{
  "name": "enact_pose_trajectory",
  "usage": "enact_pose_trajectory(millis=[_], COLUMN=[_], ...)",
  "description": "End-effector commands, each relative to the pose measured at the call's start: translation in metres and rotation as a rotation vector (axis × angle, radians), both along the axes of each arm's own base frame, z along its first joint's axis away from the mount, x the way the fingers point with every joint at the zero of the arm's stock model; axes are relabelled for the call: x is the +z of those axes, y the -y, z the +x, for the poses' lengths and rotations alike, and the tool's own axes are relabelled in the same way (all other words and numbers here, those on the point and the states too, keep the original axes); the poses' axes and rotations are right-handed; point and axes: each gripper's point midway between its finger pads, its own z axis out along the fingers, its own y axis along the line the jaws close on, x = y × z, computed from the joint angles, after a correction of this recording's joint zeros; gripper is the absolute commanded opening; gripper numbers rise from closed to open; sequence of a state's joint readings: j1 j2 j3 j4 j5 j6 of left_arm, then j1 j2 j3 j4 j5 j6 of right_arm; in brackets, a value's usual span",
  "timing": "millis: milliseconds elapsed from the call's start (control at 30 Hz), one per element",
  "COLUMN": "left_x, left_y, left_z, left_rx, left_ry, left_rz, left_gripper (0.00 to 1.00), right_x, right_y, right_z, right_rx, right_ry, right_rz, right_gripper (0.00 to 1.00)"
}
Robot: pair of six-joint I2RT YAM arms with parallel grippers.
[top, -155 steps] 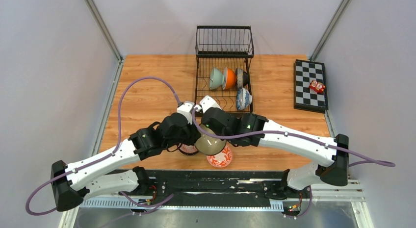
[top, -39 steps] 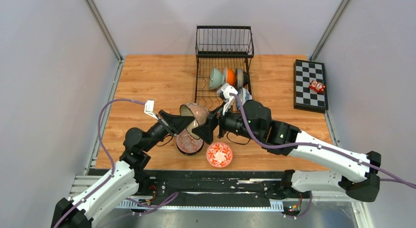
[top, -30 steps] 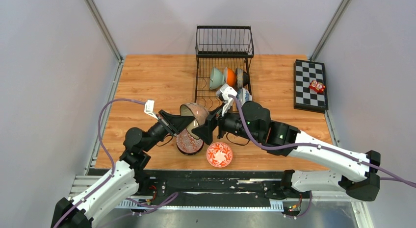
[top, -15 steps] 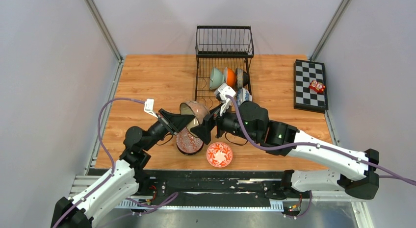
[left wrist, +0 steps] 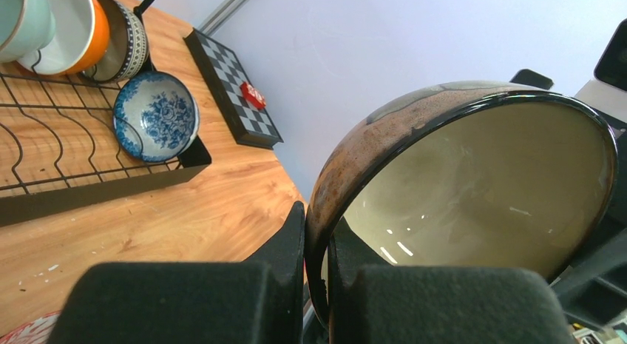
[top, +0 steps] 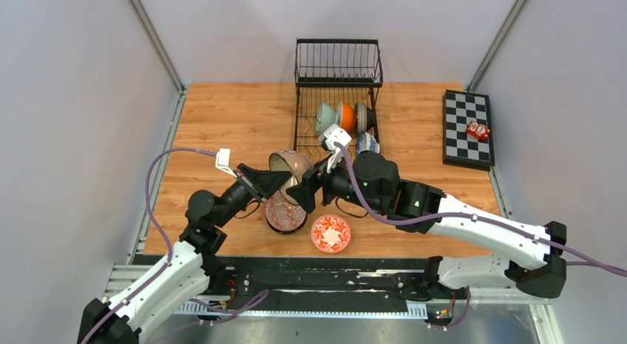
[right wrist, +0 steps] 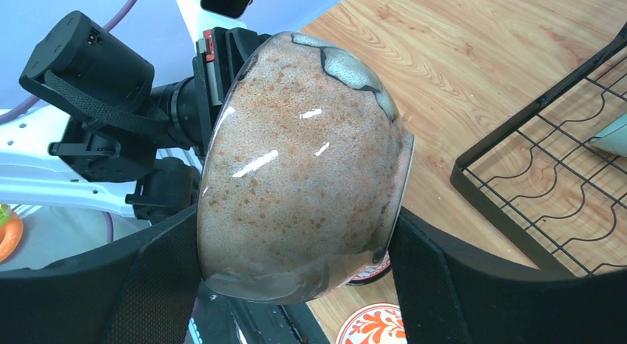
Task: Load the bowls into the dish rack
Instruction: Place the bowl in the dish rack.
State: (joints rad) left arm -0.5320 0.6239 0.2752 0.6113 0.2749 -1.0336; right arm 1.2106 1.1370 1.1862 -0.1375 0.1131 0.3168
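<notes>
Over the tabletop (top: pixel 222 115) beside the dish rack (top: pixel 339 63), my left end effector (left wrist: pixel 316 240) pinches the slick, fragile brown bowl (right wrist: pixel 296 137) by its rim; my right end effector (right wrist: pixel 296 226) straddles it wide, grip uncertain.

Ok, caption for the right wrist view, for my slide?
Mid-air, the left tool holds the brown bowl on edge, the right tool straddling it, rack at right.
</notes>
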Motion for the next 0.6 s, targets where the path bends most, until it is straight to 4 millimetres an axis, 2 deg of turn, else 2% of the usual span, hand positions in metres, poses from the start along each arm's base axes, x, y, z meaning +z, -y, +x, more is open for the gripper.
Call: enact_pose_trajectory(millis=[0,33,67,100,467,567], left_x=[0.037,0.037,0.038,0.039,0.036,0.033], left_y=[-0.004,-0.004,-0.003,-0.003,0.001,0.002], left_z=[0.000,0.000,0.000,-0.001,0.000,0.001], left_rx=[0.016,0.013,0.008,0.001,-0.019,-0.020], left_ry=[0.074,0.073,0.074,0.073,0.048,0.034], left_rz=[-0.073,-0.076,-0.081,-0.087,-0.093,-0.090], left_gripper=[0.00,0.00,0.00,0.00,0.00,0.09], right_x=[0.028,0.027,0.028,0.027,0.036,0.037], right_y=[-0.024,-0.024,-0.024,-0.024,-0.015,-0.009], right_z=[-0.037,-0.037,-0.036,-0.036,-0.041,-0.032], right_rx=[0.169,0.170,0.169,0.169,0.174,0.118], right_ry=[0.004,0.006,0.009,0.009,0.032,0.041], right_rz=[0.092,0.090,0.092,0.093,0.128,0.134], right_gripper=[0.74,0.53,0.19,0.05,0.02,0.02])
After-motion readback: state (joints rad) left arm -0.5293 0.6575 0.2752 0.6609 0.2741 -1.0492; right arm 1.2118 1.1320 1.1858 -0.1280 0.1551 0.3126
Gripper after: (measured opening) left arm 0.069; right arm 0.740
